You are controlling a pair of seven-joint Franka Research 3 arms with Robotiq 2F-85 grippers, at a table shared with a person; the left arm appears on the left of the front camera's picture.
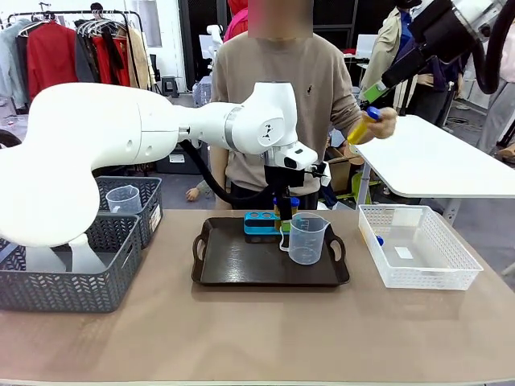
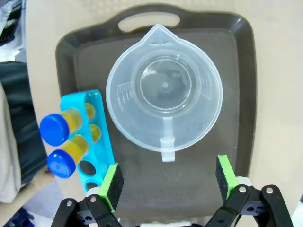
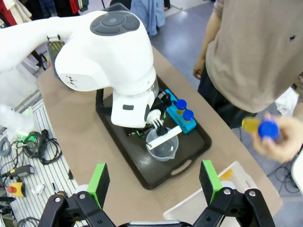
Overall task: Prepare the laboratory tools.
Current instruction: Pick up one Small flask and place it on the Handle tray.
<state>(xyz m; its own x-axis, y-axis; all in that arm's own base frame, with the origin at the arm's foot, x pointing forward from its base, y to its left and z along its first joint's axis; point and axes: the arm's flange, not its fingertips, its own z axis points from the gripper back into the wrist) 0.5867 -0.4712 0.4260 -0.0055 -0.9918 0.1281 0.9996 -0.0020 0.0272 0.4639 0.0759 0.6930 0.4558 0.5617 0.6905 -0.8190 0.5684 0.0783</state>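
The front camera is facing across the table (image 1: 241, 338) at the person (image 1: 273, 88). Both wrist cameras are looking down on the tray (image 2: 236, 94) and measuring beaker (image 2: 163, 87): left closely, right from higher.

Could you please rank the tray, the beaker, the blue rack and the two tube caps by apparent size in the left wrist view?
1. tray
2. beaker
3. rack
4. upper cap and lower cap: these look alike. The upper one may seem slightly bigger only because it is nearer the camera.
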